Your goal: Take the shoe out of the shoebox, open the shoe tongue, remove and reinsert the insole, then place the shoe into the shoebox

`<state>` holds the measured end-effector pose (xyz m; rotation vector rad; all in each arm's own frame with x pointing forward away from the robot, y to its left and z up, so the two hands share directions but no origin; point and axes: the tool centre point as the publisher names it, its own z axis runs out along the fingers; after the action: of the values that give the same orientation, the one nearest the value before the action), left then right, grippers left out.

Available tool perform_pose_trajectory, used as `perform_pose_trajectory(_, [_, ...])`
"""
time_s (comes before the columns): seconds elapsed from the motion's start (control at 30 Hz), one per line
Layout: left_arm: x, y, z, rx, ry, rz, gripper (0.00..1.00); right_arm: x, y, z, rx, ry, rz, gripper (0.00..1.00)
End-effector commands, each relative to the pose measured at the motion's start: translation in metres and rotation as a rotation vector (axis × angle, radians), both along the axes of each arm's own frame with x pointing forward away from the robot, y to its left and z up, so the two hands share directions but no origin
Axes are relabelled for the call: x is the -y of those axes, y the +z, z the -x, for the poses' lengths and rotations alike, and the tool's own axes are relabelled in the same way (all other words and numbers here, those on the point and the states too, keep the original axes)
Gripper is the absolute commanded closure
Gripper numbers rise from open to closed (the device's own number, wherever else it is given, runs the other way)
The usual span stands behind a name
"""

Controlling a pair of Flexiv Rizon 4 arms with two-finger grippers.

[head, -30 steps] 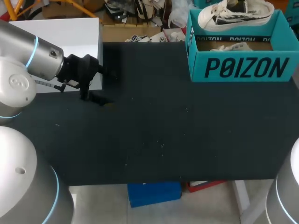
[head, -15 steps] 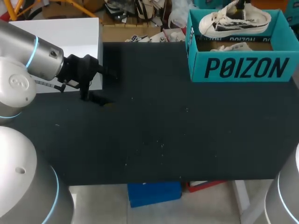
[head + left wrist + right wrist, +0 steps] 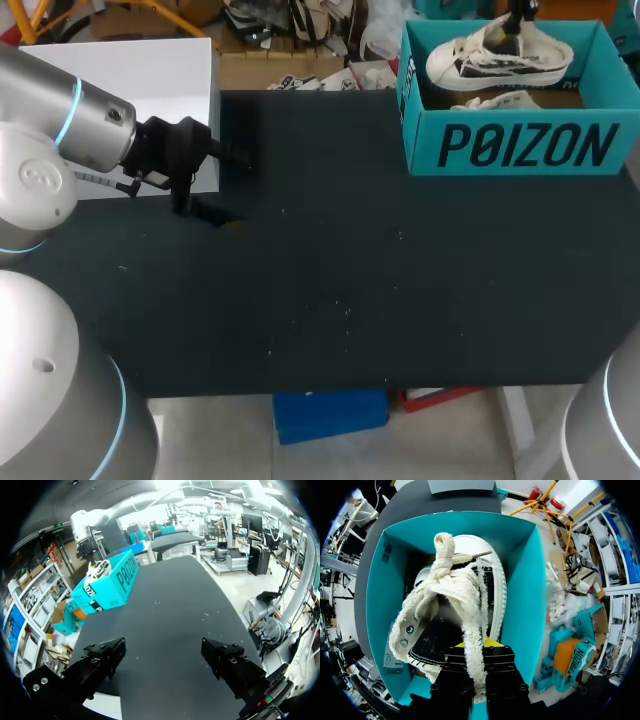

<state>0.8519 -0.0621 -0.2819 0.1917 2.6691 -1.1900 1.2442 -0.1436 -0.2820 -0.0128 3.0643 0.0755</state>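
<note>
**Right arm has the shoe in the shoebox, left arm parked**

- Right gripper (image 3: 515, 18): over the far right corner of the table (image 3: 330, 300), above the teal shoebox (image 3: 510, 146). In its wrist view the fingers sit close together, pinched on the frayed lace strip and upper of the shoe (image 3: 452, 592). One yellow tip shows behind the fabric.
- Shoe (image 3: 500, 55): white with black stripes, inside the shoebox opening, lying lengthwise along the back wall. The right wrist view has teal walls (image 3: 527, 585) on all sides of it. Cannot tell whether the sole touches the box floor.
- A second pale item (image 3: 497, 100) lies lower in the box, just behind the front wall. Cannot tell what it is.
- Left gripper (image 3: 183, 200): well above the left part of the table, just beside a white box (image 3: 120, 70), well apart from the shoebox.
- Left wrist view: left gripper (image 3: 162, 652) has its fingers (image 3: 102, 655) spread wide, with only bare black table between them. The shoebox (image 3: 107, 582) with the shoe (image 3: 97, 570) stands far ahead of it. The right arm (image 3: 100, 517) comes down onto it from above.
</note>
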Motion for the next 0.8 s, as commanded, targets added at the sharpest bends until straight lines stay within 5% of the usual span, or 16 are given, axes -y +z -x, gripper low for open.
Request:
perform_pose_trajectory(0.03, [0.0, 0.0, 0.001, 0.0, 0.002, -0.004, 0.0, 0.003, -0.019, -0.023, -0.131, 0.007, -0.014, 1.0])
perform_pose_trajectory(0.8, [0.0, 0.0, 0.001, 0.0, 0.002, -0.004, 0.0, 0.004, -0.066, -0.036, -0.229, 0.039, -0.039, 1.0])
